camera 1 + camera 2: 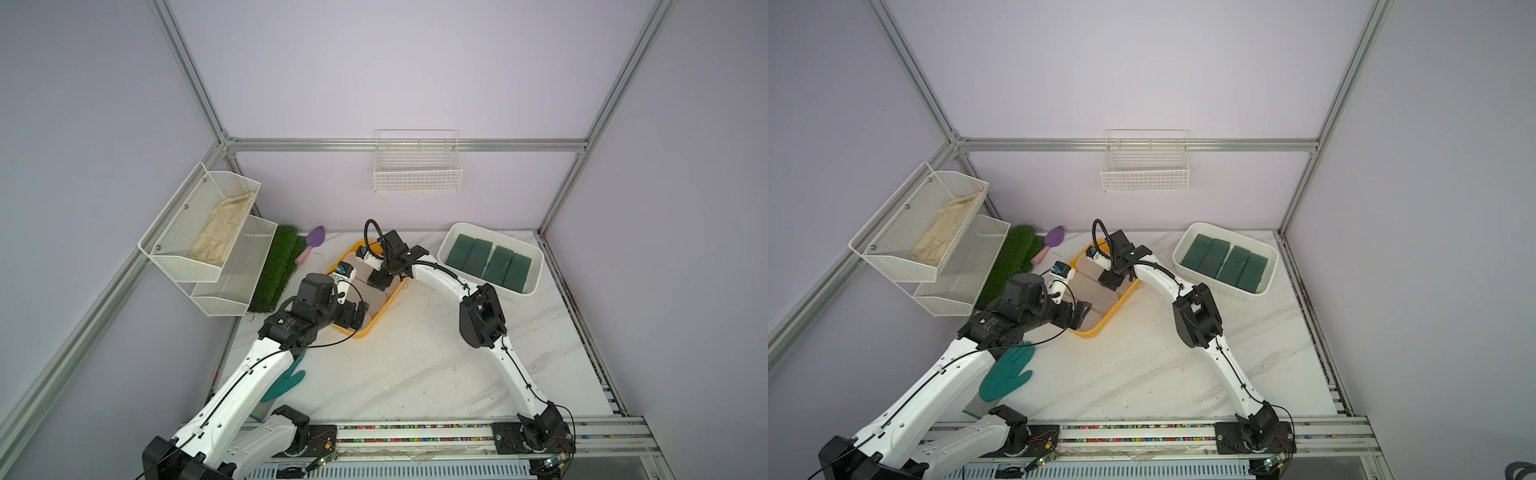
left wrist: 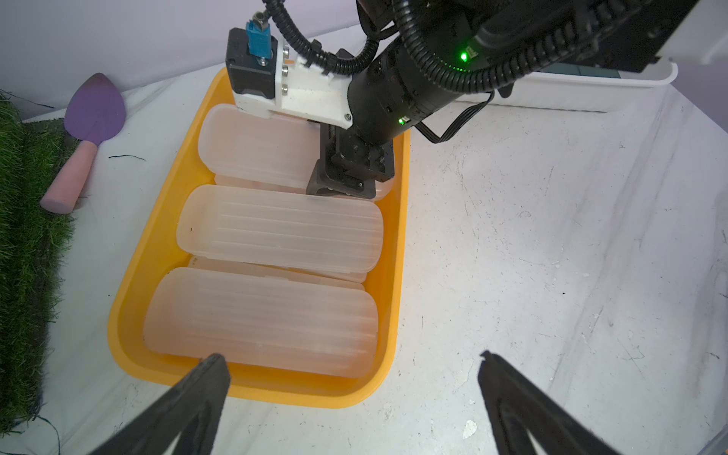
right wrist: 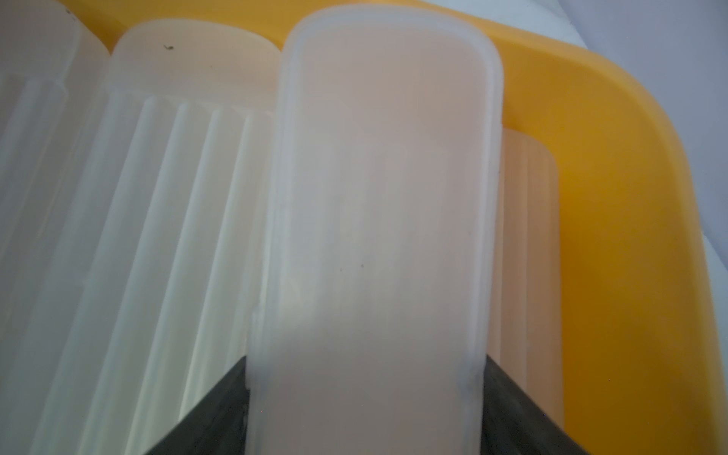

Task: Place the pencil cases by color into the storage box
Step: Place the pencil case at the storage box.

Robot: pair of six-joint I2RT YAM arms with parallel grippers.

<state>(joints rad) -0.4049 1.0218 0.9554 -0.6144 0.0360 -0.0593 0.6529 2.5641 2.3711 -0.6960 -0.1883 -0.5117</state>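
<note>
Lilac walls and an aluminium frame enclose a white marbled tabletop (image 1: 415, 365). In both top views four green pencil cases (image 1: 486, 259) lie side by side in the white box (image 1: 536, 270) at the far right. The frosted pencil cases (image 1: 372, 296) sit in the yellow box (image 1: 388, 305) near the middle. The right end effector (image 1: 380, 282) reaches down into that box's far half, and the left end effector (image 1: 360, 316) hovers at its near end. From the left wrist, the left end effector's jaws are spread wide and empty over the near rim, touching nothing that shows. Three frosted cases lie crosswise on top with others partly hidden beneath, and the right end effector sits at one end of the farthest. From the right wrist, that held case (image 3: 386, 236) fills the view, clamped across its narrow width between the two dark fingers (image 3: 212, 425). Its smooth face is toward the camera, above ribbed neighbours. By their look these are light, hollow, stiff shells with slick surfaces. Their thin walls may flex or pop open under a hard squeeze. Taking one by its long edges, as here, seems sound. A grip near an end may let it droop or twist, though, so a hold nearer the middle would likely be steadier.
</note>
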